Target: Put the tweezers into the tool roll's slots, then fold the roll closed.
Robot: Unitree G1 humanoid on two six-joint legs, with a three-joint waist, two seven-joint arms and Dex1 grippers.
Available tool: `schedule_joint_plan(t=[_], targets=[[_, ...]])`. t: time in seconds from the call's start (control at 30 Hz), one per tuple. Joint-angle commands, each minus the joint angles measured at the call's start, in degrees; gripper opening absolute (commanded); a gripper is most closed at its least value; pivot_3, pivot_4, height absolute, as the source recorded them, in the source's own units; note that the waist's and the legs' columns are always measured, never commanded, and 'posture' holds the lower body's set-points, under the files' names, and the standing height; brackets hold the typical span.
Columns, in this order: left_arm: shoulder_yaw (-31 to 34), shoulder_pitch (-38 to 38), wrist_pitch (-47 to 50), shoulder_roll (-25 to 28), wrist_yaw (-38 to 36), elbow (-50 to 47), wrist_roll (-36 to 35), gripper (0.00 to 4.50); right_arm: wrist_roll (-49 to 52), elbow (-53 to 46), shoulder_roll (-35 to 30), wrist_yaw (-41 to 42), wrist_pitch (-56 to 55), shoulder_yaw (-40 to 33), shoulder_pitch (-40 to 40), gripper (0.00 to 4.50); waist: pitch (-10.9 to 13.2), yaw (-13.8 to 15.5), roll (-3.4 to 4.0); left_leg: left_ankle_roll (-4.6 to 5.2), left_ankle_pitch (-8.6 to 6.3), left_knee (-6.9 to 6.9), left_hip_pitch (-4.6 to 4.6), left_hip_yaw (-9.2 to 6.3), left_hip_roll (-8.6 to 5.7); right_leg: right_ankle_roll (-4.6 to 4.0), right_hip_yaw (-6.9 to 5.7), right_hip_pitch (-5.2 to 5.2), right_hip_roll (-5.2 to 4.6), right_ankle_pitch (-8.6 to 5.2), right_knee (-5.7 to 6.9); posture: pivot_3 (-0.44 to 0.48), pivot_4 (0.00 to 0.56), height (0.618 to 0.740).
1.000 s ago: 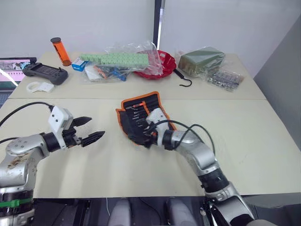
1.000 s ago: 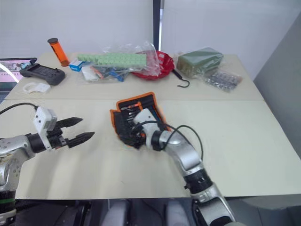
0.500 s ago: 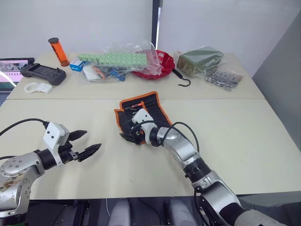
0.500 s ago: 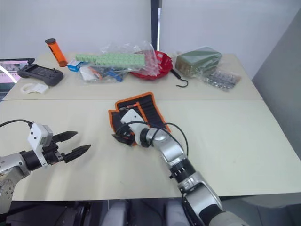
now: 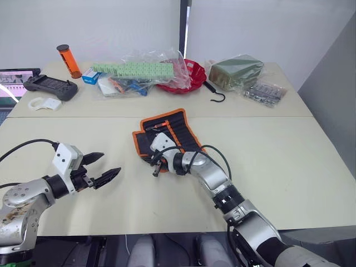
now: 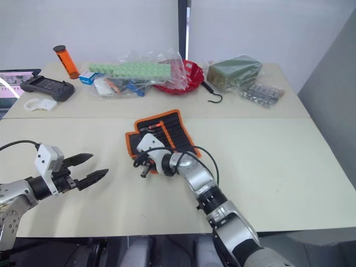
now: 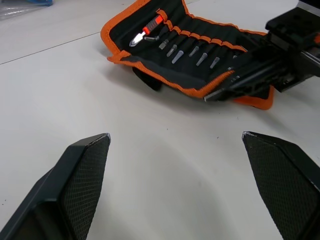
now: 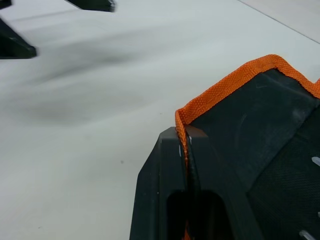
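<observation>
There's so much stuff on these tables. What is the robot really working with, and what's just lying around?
In use:
tool roll
right gripper, pinching the roll's orange edge
left gripper, open, waiting nearby

Just lying about:
game controller
orange tube
black hook
red bowl

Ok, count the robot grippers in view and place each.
2. The left gripper hovers open over the table, left of the tool roll. The right gripper is shut on the roll's orange-piped edge.

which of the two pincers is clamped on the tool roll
The right pincer: its fingers are pinched on the tool roll's orange-piped edge. The left pincer is open, over bare table, apart from the roll.
</observation>
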Motion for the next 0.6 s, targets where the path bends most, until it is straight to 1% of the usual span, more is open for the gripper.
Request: schedule_joint_plan(t=[0.03, 0.17, 0.27, 0.33, 0.4, 0.5, 0.6], targets=[[-1.16, -1.31, -1.70, 1.14, -1.34, 0.15, 0.09, 4.50, -0.05, -4.17, -0.52, 4.54, -3.54, 2.49, 0.88, 0.03, 0.00, -0.02, 0.00, 0.00, 0.00, -0.01, 0.00, 0.00, 0.00, 0.00, 0.00, 0.00, 0.00, 0.00, 0.00, 0.000, 0.150, 0.740], [-2.69, -3.47, -1.74, 2.06, -3.34, 1.90, -0.40, 4.50, 0.29, -4.75, -4.98, 11.53, -7.47, 3.12, 0.46, 0.03, 0.00, 0.09, 0.00, 0.00, 0.00, 0.01, -0.02, 0.00, 0.00, 0.00, -0.01, 0.00, 0.00, 0.00, -0.01, 0.000, 0.150, 0.740], [-3.43, -4.60, -1.84, 2.77, -5.29, 2.99, -0.87, 4.50, -0.16, -3.78, -9.53, 16.83, -12.43, 3.28, -0.19, 0.03, 0.01, 0.13, 0.01, 0.00, 0.00, 0.01, 0.00, 0.00, -0.01, 0.01, -0.02, 0.02, -0.01, 0.00, -0.02, 0.000, 0.150, 0.740], [-4.57, -5.79, -1.24, 4.17, -8.19, 3.86, -1.54, 4.50, 0.83, -4.11, -15.39, 23.46, -16.84, 2.45, 0.06, 0.03, 0.01, 0.27, 0.01, 0.00, 0.00, 0.02, -0.01, 0.01, -0.01, 0.01, -0.02, 0.02, -0.01, 0.00, -0.04, 0.000, 0.150, 0.740], [-5.51, -7.00, -1.13, 5.28, -10.19, 5.01, -1.69, 4.50, 1.37, -3.89, -19.79, 28.43, -21.05, 2.03, 0.23, 0.03, 0.03, 0.44, 0.02, 0.00, 0.00, 0.03, -0.03, 0.01, -0.02, 0.01, -0.02, 0.04, -0.02, 0.00, -0.09, 0.000, 0.150, 0.740], [-6.59, -8.70, -1.25, 6.07, -11.65, 6.76, -1.65, 4.50, 1.82, -2.04, -23.76, 32.95, -25.07, 1.76, -0.15, 0.03, 0.03, 0.25, 0.02, 0.00, 0.00, 0.03, -0.01, 0.02, -0.02, 0.01, -0.02, 0.07, -0.02, -0.01, -0.13, 0.000, 0.150, 0.740], [-7.86, -10.11, -1.63, 6.36, -13.01, 7.88, -1.25, 4.50, 1.31, 1.98, -26.09, 35.22, -29.41, 0.78, -1.15, 0.03, 0.03, -0.13, 0.03, 0.00, 0.00, -0.02, 0.02, 0.02, 0.01, 0.01, -0.02, 0.05, 0.02, -0.01, -0.10, 0.000, 0.150, 0.740]])
